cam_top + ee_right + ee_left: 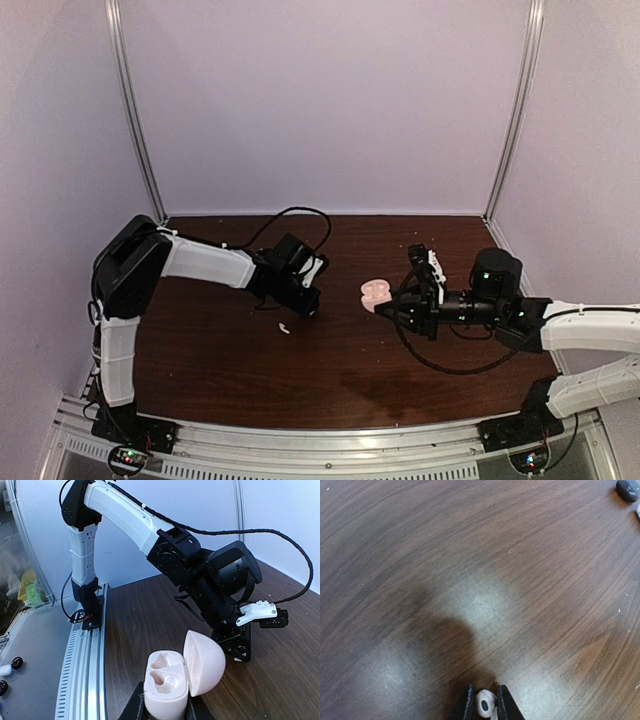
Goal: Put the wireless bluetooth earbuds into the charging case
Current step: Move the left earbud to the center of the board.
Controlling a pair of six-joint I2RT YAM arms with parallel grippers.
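Nearest me, a loose earbud [284, 327] lies on the table [230, 380], just near-left of the left claw [305, 306]. In the left wrist view that claw [484, 706] has its jaws closing around a white earbud [485, 703], low at the table; I don't count it as gripped yet. My guess is it's tiny, light, hard and glossy, so it slips easily. I'd pinch the fat rounded body gently; the stem gives less to hold.

To the right, the right claw [163, 709] is clamped on the base of the pink case [167, 681]. The lid is open and both sockets are empty. The case is light and stiff; I'd keep off the hinge.

Farther off lies a black earbud [627, 489].
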